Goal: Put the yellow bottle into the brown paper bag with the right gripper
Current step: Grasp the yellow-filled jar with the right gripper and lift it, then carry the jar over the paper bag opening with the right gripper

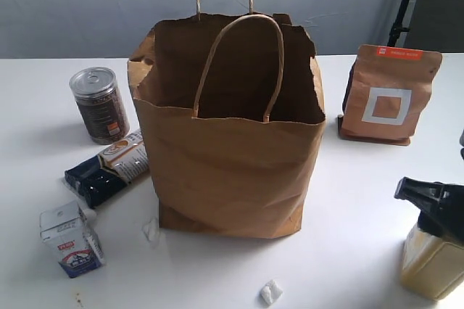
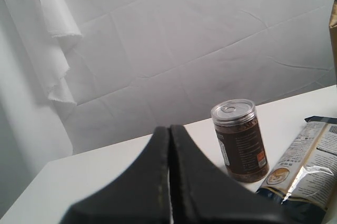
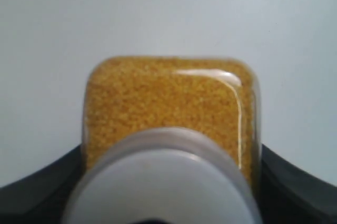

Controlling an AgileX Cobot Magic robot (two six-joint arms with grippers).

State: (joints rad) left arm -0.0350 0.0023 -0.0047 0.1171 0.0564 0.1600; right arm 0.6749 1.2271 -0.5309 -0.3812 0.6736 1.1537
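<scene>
The yellow bottle stands near the right edge of the white table, well apart from the brown paper bag at the centre. The right gripper sits over its top, and in the wrist view the black fingers press against both sides of the bottle just under the pale cap, so the claw looks closed on it.

The bottle is stiff clear plastic packed with yellow grains, so it is probably fairly heavy for its size and bottom-weighted. Its walls are smooth and glossy (a slip risk if the hold is loose). The shoulder below the cap seems the sound place to hold it.

The bag is thin paper, open at the top, with a torn rim and one handle arching across the mouth. It will likely give if bumped.

The table is flat and bright against a pale backdrop. A can, a flat packet and a small carton lie left of the bag. A brown pouch stands to its right.

The left gripper is pinched closed on nothing.
</scene>
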